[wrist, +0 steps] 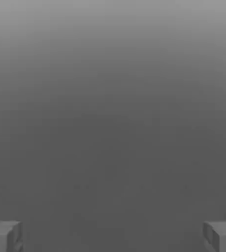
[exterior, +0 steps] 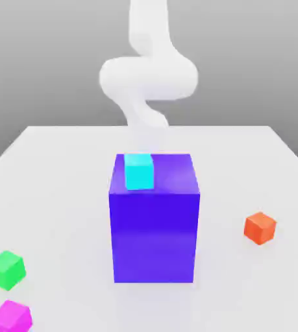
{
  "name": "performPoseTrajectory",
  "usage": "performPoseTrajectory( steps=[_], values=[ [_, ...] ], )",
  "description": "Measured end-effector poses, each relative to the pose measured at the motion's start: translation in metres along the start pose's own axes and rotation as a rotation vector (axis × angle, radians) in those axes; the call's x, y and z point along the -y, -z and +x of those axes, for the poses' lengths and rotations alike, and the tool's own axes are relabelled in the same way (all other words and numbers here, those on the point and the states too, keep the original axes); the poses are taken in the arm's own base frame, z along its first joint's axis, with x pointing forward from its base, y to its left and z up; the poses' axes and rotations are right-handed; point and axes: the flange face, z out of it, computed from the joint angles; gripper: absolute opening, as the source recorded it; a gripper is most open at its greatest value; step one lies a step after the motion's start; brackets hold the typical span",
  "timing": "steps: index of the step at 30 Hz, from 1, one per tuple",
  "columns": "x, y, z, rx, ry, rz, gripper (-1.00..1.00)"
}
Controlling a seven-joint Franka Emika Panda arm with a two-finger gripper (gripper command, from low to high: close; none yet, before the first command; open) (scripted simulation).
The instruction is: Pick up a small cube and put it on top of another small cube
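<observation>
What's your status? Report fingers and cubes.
Fingers open, empty. Cyan cube on tall blue block. Green, magenta, orange cubes untouched.

- A smooth, matte white robot arm [exterior: 148,78] of rounded, tube-like links that swell into one thick bulging segment, no seams or markings to be made out.
- In the hand view, the gripper [wrist: 113,236] shows two blocky grey fingers [wrist: 4,237] with white patches on their outer corners.
</observation>
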Motion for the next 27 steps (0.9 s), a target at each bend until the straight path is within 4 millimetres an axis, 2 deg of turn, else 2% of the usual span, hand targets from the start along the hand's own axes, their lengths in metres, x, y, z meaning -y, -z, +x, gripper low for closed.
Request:
performPoseTrajectory(
  steps=[6, 13, 16, 20, 27],
  values=[
    [-0.031, -0.104, 0.029, 0.115, -0.057, -0.097, 0.0],
    [-0.089, -0.219, 0.045, 0.223, -0.127, -0.22, 0.0],
    [-0.122, -0.264, 0.045, 0.263, -0.157, -0.278, 0.0],
    [-0.176, -0.319, 0.044, 0.305, -0.205, -0.362, 0.0],
    [-0.272, -0.4, 0.02, 0.378, -0.255, -0.515, 0.0]
  ],
)
